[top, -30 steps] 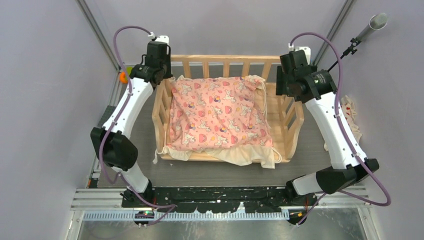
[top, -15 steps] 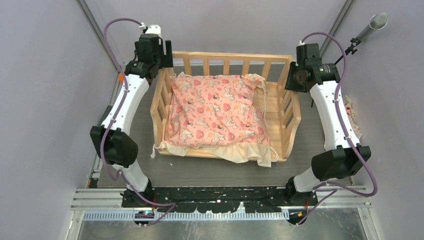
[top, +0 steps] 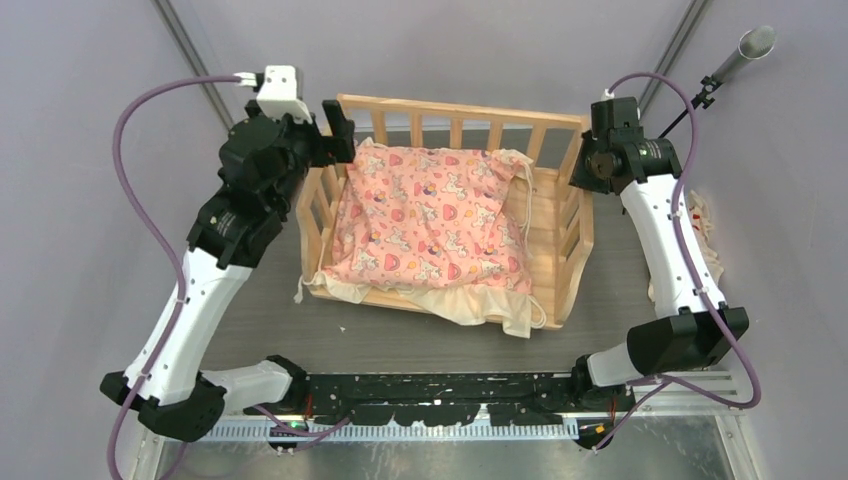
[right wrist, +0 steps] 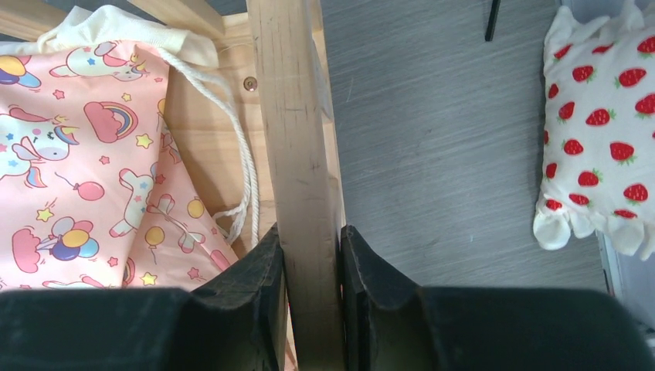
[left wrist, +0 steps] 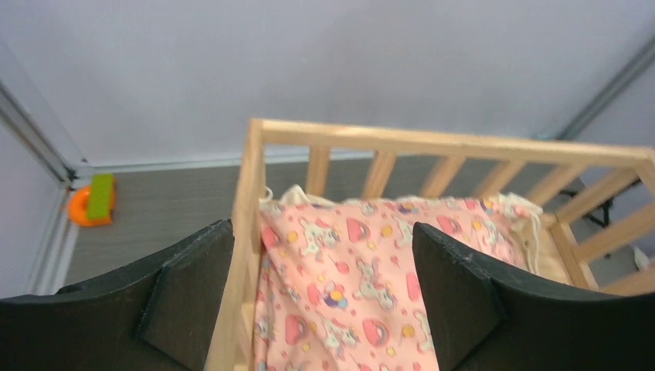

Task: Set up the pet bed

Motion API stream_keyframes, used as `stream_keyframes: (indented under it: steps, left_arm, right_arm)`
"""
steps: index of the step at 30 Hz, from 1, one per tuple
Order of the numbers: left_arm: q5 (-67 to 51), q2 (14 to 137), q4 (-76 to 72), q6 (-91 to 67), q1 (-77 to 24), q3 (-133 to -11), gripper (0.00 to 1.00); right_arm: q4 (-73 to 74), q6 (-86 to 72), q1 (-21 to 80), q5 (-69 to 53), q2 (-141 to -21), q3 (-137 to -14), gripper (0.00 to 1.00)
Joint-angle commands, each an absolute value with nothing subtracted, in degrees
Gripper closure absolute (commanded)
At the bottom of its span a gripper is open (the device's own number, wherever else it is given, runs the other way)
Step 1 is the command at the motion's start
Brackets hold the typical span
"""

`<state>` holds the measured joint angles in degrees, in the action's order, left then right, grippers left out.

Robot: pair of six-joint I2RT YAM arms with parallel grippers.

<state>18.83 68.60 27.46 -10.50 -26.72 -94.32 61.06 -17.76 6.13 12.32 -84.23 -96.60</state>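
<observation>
The left gripper (left wrist: 320, 259) was opened wide and drawn off the back left corner of the bed (top: 460, 108). The right gripper (right wrist: 313, 241) was closed on the right rail (right wrist: 297, 116). The bed was turned slightly.

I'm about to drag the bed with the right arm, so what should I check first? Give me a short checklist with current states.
1. Right gripper shut on the right top rail of the pet bed: ok.
2. Left gripper open, holding nothing: ok.
3. Left gripper clear of the far-left corner: ok.
4. Cushion lying inside the frame: ok.
5. Cream edge tucked in: not ok, hangs over the near side.
6. Pillow in bed: not ok, on the table to the right.
</observation>
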Motion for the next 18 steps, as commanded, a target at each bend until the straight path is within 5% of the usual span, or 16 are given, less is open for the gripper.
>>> stream_keyframes:
  steps: [1, 10, 18]
  left_arm:
    - [21.62, 66.69, 28.87, -11.31, -32.6, -88.14, 0.14]
    - [23.2, 57.05, 33.01, -15.12, -35.24, -75.73, 0.16]
    - [22.31, 54.45, 37.24, -18.0, -35.24, -71.85, 0.18]
  right_arm:
    - [61.55, -29.81, 4.79, 15.7, -76.37, -94.16, 1.0]
    - [60.44, -37.85, 4.76, 23.71, -62.4, -85.26, 0.99]
    - [55.05, -49.83, 4.79, 27.22, -63.72, -82.65, 0.99]
